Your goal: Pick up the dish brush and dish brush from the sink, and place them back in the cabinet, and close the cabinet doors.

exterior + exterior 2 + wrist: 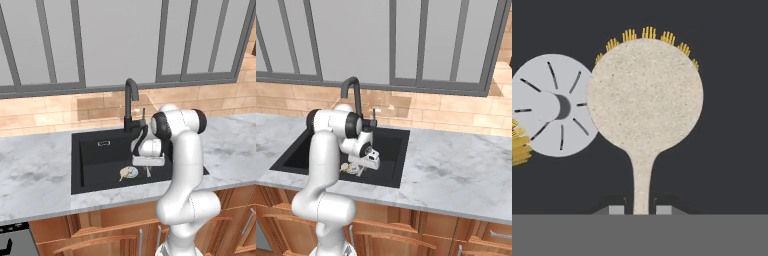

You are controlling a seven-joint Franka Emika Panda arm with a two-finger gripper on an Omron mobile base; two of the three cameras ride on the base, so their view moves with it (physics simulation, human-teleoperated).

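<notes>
Two brushes lie low in the sink, a black basin set in the marble worktop. At the basin's left in the hand view sits the grey drain, with yellow bristles of one brush at its left edge. Right of the drain, the speckled tan brush has its handle clenched between the end effector tips

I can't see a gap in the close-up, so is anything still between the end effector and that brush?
Nothing visible. In the hand view the end effector is shut on the brush handle, fingertips on either side. The drain lies beside the brush head in the sink, not between them.
</notes>
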